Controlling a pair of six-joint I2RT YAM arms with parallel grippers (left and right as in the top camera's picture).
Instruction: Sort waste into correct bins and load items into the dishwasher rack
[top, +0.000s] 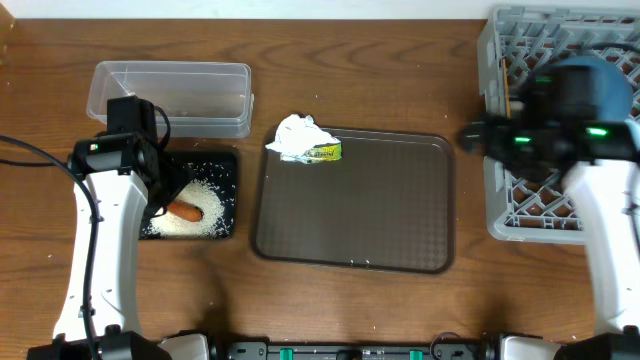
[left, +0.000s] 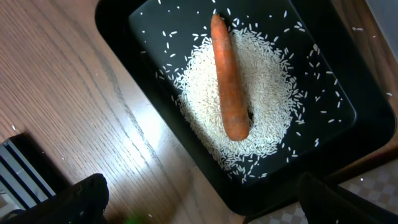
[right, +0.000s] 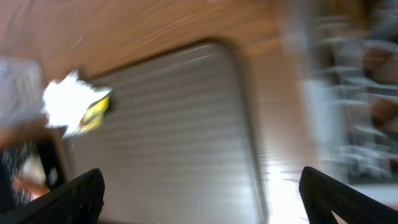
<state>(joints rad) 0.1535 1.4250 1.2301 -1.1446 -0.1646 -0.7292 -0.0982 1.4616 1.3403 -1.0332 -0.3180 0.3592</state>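
Note:
A heap of white rice (left: 249, 106) with an orange carrot (left: 229, 81) lying on it sits in the black tray bin (top: 222, 172). My left gripper (left: 208, 211) hangs open over that tray's edge, holding nothing. The clear tub bin (top: 170, 95) stands just behind the tray. A crumpled white tissue (top: 297, 136) and a yellow-green wrapper (top: 326, 152) lie at the back left corner of the brown serving tray (top: 360, 210). My right gripper (right: 202, 205) is open and empty, blurred, between the grey dishwasher rack (top: 505, 140) and the serving tray. A blurred teal-blue bowl (top: 600, 85) shows in the rack.
Loose rice grains (left: 174, 34) are scattered across the black tray's floor. The right arm (top: 610, 230) covers much of the rack. Bare wooden table (top: 330, 60) runs along the back between the tub and the rack.

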